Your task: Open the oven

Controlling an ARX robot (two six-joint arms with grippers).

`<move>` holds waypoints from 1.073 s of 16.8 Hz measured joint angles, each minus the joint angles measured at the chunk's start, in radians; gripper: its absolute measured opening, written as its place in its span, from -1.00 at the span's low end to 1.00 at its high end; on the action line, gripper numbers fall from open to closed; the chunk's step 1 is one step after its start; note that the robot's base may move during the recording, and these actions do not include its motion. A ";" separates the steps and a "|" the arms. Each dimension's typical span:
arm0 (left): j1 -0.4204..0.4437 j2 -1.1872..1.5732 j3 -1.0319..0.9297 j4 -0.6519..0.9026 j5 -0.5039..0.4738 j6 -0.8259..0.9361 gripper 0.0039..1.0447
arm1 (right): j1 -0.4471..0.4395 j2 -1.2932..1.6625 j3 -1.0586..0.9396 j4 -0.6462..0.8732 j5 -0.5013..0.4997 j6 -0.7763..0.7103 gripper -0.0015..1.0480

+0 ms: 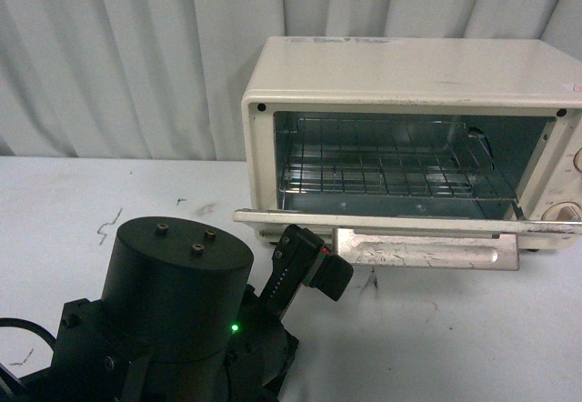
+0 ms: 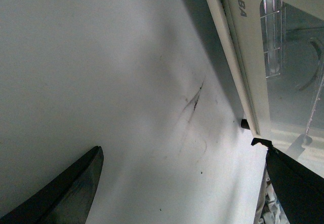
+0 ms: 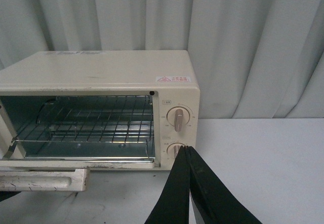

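The cream-white oven (image 1: 409, 84) stands at the right on the table, its door (image 1: 409, 224) folded down flat. The flat bar handle (image 1: 427, 249) points toward me and the wire rack (image 1: 391, 170) shows inside. My left gripper (image 1: 320, 266) sits low by the door's left front corner. In the left wrist view the left gripper (image 2: 187, 183) is open over bare table, with one finger (image 2: 296, 188) beside the door (image 2: 248, 72) corner. My right gripper (image 3: 186, 149) is shut and empty, its tips in line with the oven's (image 3: 101, 77) lower knob (image 3: 174, 150).
A pleated white curtain (image 1: 136, 56) hangs behind the white table (image 1: 455, 329), which has dark scuff marks (image 2: 195, 100). The left arm's black wrist (image 1: 173, 284), with a green light, fills the lower left of the front view.
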 joint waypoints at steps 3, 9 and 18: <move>-0.002 0.000 0.000 0.000 0.000 0.000 0.88 | 0.000 -0.083 0.000 -0.080 0.000 0.000 -0.96; -0.002 0.000 -0.001 0.002 -0.003 0.000 0.88 | 0.000 -0.191 0.000 -0.187 0.000 0.000 -0.96; -0.003 -0.002 -0.005 0.001 -0.005 0.000 0.88 | 0.000 -0.383 0.000 -0.389 -0.001 0.000 -0.67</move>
